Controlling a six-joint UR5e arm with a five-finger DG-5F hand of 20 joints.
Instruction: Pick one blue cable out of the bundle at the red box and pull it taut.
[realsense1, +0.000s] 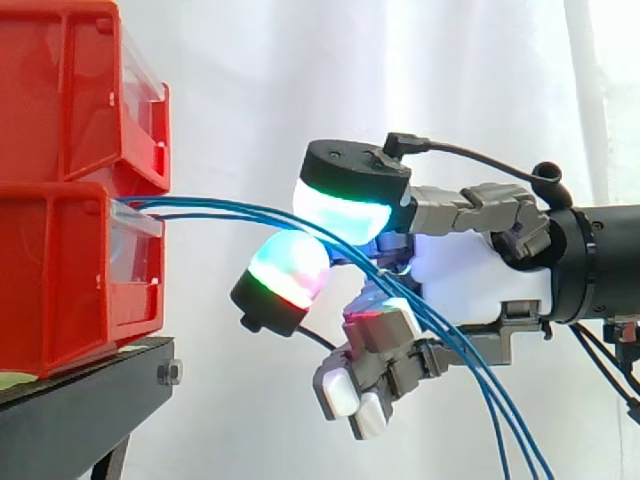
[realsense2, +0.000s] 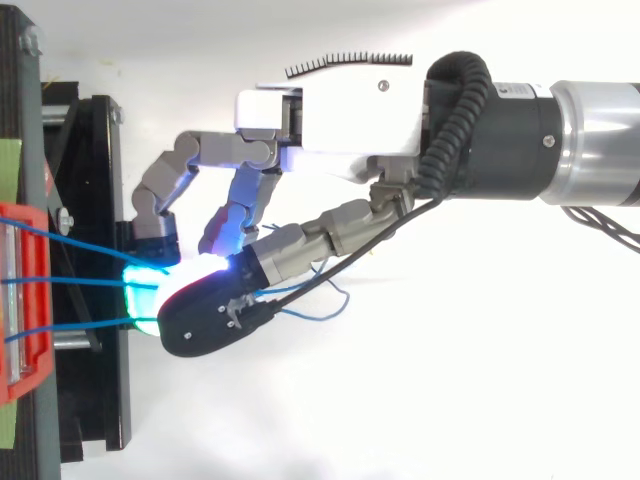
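Observation:
Several thin blue cables (realsense1: 220, 207) leave the top of the lower red box (realsense1: 60, 280) and run right into my hand (realsense1: 470, 275). In the top view the cables (realsense2: 70, 245) fan out from the box (realsense2: 30, 375) and converge at the glowing pads. A cyan-white pad (realsense1: 340, 212) sits above the strands and a red-green pad (realsense1: 290, 268) below, closed on them; how many are pinched is hidden. The other fingers (realsense1: 365, 395) curl under. In front of the hand (realsense2: 340, 110) the cables (realsense1: 500, 400) drop to the lower right.
A second red bin (realsense1: 60, 90) is stacked on the lower one, both on a black stand (realsense1: 90, 390) at the left. The stand's edge (realsense2: 100, 400) lies just left of the pads. A slack blue loop (realsense2: 330, 300) hangs under the hand. A white curtain is behind.

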